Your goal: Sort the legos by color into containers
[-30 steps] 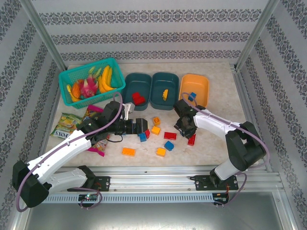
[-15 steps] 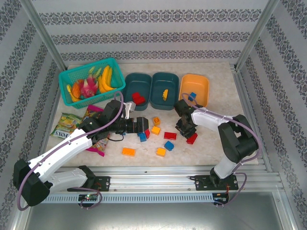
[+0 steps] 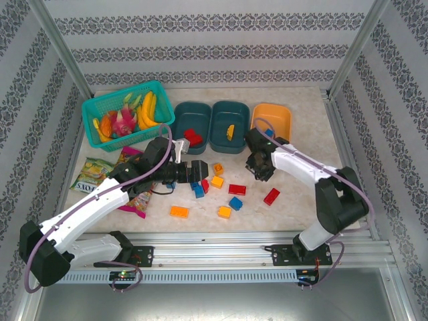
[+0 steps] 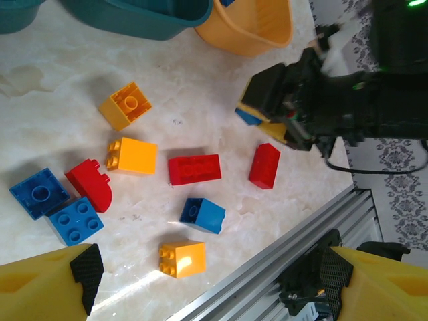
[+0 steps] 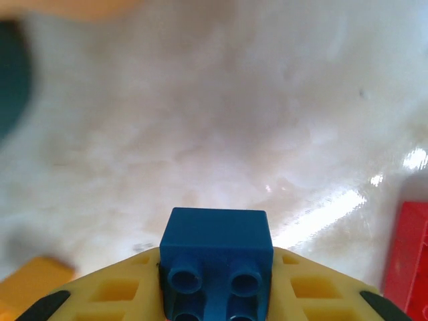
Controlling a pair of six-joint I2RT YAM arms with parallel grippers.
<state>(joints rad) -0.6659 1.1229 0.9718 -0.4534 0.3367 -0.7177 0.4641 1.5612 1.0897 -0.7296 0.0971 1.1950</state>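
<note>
— What lies nearest the arms?
— 2 orange legos [image 3: 178,211], and a blue lego [image 3: 235,202] just past the right one. Behind those are 2 red legos [image 3: 237,189], apart from each other on the table [image 3: 314,130].
— The left gripper [image 3: 198,172]?
— It hangs high over the table. Its fingers [image 4: 40,291] stand wide apart with nothing between them. 2 blue bricks [image 4: 39,192] and a red brick [image 4: 90,189] lie close by it.
— The right gripper [image 3: 257,167]?
— Its fingers are clamped on a blue piece [image 5: 215,244], held above the table near the orange tub [image 3: 277,119].
— And the tubs?
— 3 stand in a row at the far side, 2 teal and then the orange one on the right. The left teal tub [image 3: 190,117] holds a red block [image 3: 192,137]. The middle tub [image 3: 231,114] holds a yellow block [image 3: 230,132].
— Farther left?
— A basket [image 3: 90,107] of toy fruit.
</note>
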